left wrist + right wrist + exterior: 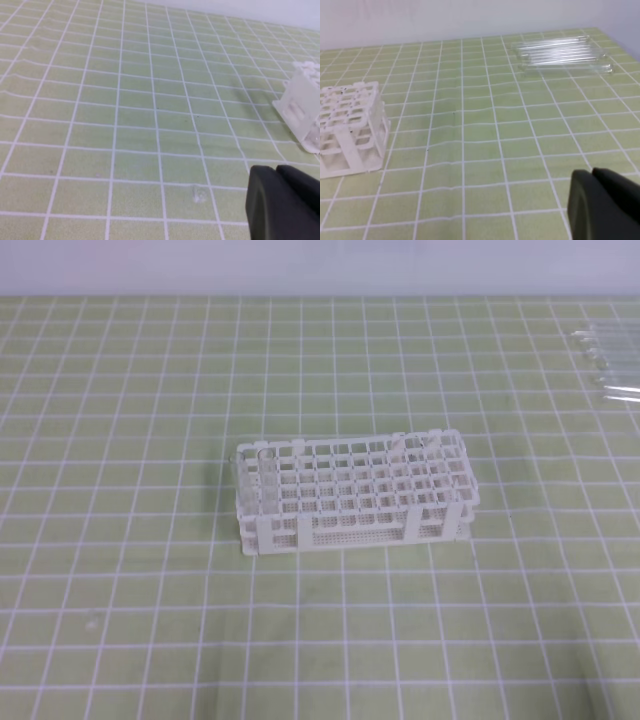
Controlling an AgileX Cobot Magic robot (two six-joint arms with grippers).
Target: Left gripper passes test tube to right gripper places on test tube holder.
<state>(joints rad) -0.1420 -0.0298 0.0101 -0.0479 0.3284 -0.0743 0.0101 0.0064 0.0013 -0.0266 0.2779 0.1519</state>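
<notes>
The test tube holder (352,490) stands near the middle of the green gridded mat (130,620), a white two-tier lattice of small square holes with its long side running left to right in the high view. At least one thin clear tube seems to stand tilted in its holes near the left end, and perhaps another toward the right end, but they are too faint to tell with certainty — whether either is the test tube of the task cannot be told. At the far right edge of the mat lies a bundle of clear tubes (606,362), well apart from the rack; the right wrist view shows the bundle (562,52) lying side by side, lengthwise across the mat, with the rack's corner (351,129) at the left of that view. The left wrist view catches only one end of the rack (302,110) at its right edge. Neither arm appears in the high view. The left gripper (276,172) shows only as a black mass in the lower right corner of its own camera, above bare mat, its jaws pressed together with just a thin seam between them and nothing in them. The right gripper (592,174) looks the same in its view — black, low in the right corner, jaws closed on nothing, the tube bundle well beyond it.
</notes>
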